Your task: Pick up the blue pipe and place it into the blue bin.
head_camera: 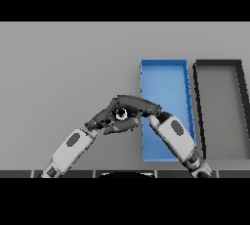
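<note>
The blue bin [166, 79] lies on the grey table right of centre, open side up. My right arm crosses the bin's near right corner, and my right hand [138, 104] reaches left past the bin's left wall. My left hand [103, 118] sits just below and left of it, fingers [122, 126] relaxed and pointing right. The two hands overlap around a small pale ring [120, 114]. No blue pipe shows; the hands cover the spot between them, and I cannot tell what the ring belongs to.
A dark grey bin [219, 106] stands directly right of the blue bin, walls nearly touching. The grey table [63, 67] stretches away to the left and to the far side.
</note>
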`<action>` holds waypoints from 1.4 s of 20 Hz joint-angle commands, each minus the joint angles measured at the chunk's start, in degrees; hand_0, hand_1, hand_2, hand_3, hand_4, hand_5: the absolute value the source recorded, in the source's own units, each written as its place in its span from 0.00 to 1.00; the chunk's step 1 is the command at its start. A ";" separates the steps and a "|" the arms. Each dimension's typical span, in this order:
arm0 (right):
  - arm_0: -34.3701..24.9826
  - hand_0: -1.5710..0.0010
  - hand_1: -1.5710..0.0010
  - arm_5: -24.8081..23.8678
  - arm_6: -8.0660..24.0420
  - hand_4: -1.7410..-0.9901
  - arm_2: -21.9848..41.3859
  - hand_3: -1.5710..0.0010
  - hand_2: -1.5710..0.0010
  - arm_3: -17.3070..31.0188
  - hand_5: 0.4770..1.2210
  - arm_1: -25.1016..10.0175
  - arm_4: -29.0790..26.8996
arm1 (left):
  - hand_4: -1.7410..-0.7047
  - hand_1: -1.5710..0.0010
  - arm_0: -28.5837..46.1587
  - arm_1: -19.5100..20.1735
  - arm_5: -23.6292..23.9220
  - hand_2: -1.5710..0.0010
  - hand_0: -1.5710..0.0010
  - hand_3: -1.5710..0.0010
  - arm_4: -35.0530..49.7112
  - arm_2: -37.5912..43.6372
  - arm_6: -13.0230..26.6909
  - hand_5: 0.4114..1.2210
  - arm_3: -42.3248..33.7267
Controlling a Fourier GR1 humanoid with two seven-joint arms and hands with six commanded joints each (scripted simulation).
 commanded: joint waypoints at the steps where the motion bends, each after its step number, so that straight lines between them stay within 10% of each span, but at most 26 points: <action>1: 0.36 0.06 0.06 0.37 -0.88 0.37 -0.03 0.08 0.06 -0.38 0.82 0.25 1.14 | 0.01 0.07 -0.28 0.22 0.22 0.06 0.06 0.65 -0.44 -0.36 0.09 0.99 0.26; 4: 0.62 0.03 0.03 1.09 1.09 0.36 -1.30 0.04 0.03 0.00 0.91 1.96 -0.60 | 0.01 0.14 -1.69 0.89 0.53 0.03 0.05 0.68 -0.57 -0.96 0.49 1.00 0.75; 6: 1.06 0.02 0.02 1.86 0.50 0.35 -1.53 0.03 0.02 0.12 0.94 2.52 -0.97 | 0.19 0.24 -2.08 1.79 -0.24 0.21 0.10 0.67 -1.26 -1.62 -0.70 1.00 1.34; 10: 2.17 0.01 0.01 2.31 0.86 0.35 -1.26 0.01 0.01 -1.65 0.98 3.87 0.66 | 0.54 0.67 -2.08 3.46 -3.80 0.67 0.60 0.86 -2.47 -1.75 -0.39 0.99 1.00; 16: 2.76 0.00 0.00 2.30 2.90 0.34 -2.10 0.00 0.00 -2.84 0.99 5.55 -0.70 | 0.83 0.91 -2.20 3.59 -2.45 0.91 0.90 0.96 -6.03 -1.19 1.36 0.53 1.40; 25: 2.74 0.00 0.00 1.22 0.44 0.33 -3.55 0.00 0.00 -1.84 1.00 6.45 1.15 | 0.84 0.99 -1.07 3.35 -0.56 0.99 0.99 1.00 -3.61 -0.01 8.29 0.25 1.21; 28: 1.52 0.00 0.00 -1.27 6.34 0.33 -5.80 0.00 0.00 -2.18 1.00 8.24 -9.76 | 0.83 0.99 -0.71 3.19 -0.10 0.99 0.99 1.00 -4.63 -0.63 8.44 0.20 1.33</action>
